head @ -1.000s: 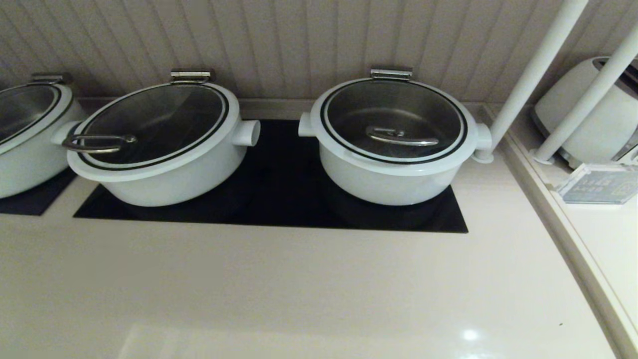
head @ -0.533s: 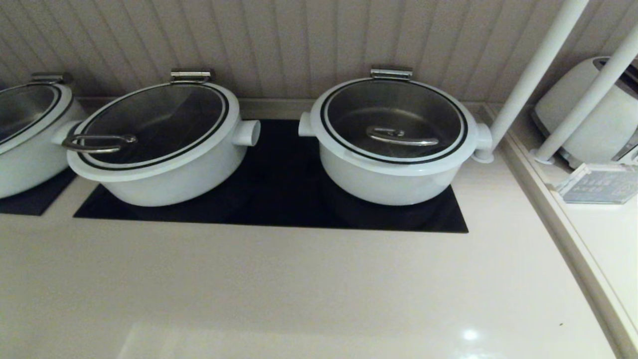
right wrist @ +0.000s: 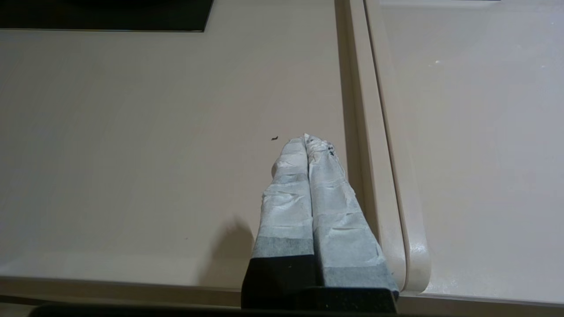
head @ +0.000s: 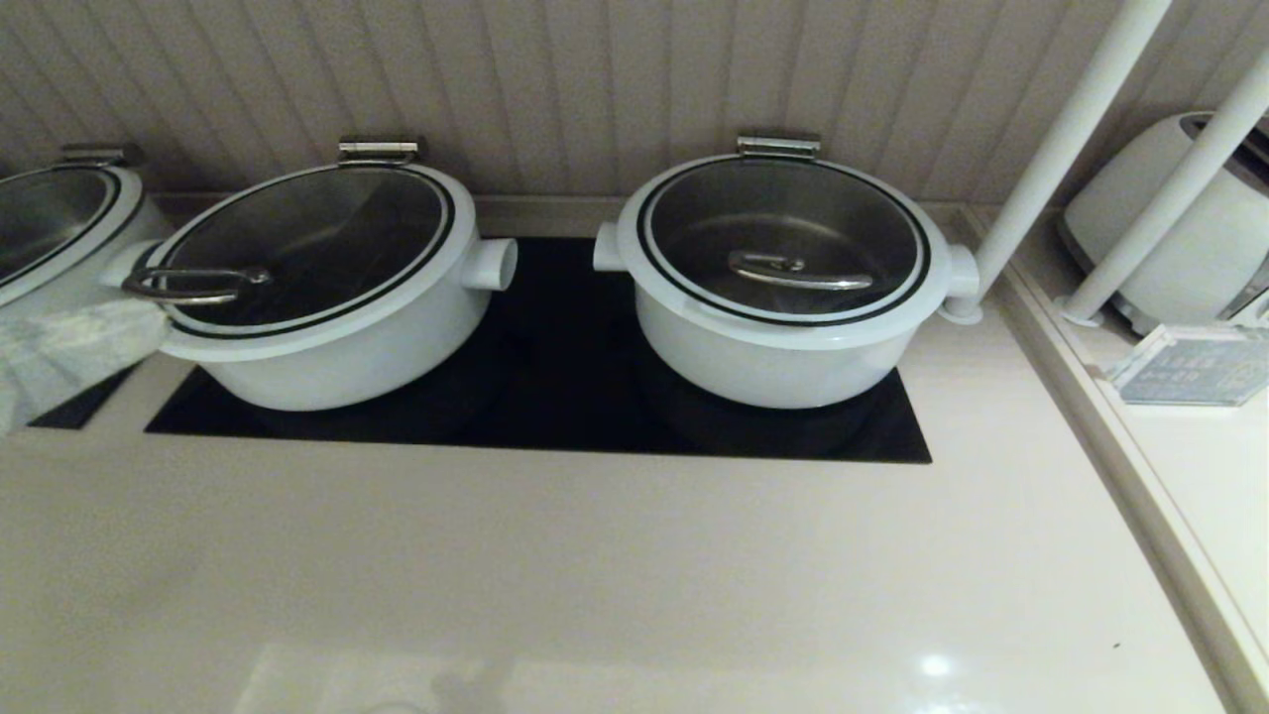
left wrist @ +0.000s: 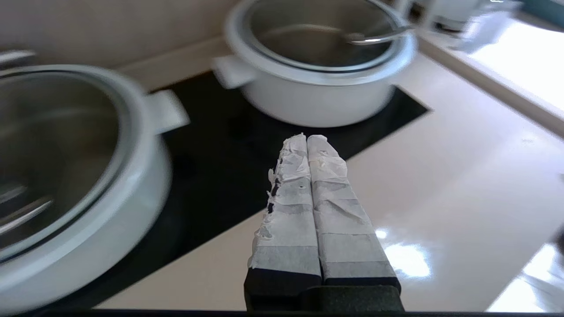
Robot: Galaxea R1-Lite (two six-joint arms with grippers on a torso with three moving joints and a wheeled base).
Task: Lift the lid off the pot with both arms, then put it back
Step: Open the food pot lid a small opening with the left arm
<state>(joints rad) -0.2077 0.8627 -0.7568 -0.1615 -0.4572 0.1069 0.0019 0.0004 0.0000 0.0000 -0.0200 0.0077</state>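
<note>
Head view shows me the round glass lid with its steel bar handle (head: pixel 799 270) seated on the wide white pot (head: pixel 783 342), on the black hob panel (head: pixel 555 397) of the cream worktop (head: pixel 595 575). My left hand (left wrist: pixel 306 140), fingers pressed together, enters at far left. My right hand (right wrist: pixel 306 141), also pressed together, hovers over bare worktop.

A glossy cream counter (head: pixel 555 575) runs under everything, with a raised lip along its right edge. Set flush into it near the wall is a black panel (head: pixel 555 397). On that panel stand two white pots: the pot (head: pixel 783 347) on the right, lid on, and its twin (head: pixel 327 347) well apart to the left. A third pot (head: pixel 59 248) sits on another dark panel at far left.
</note>
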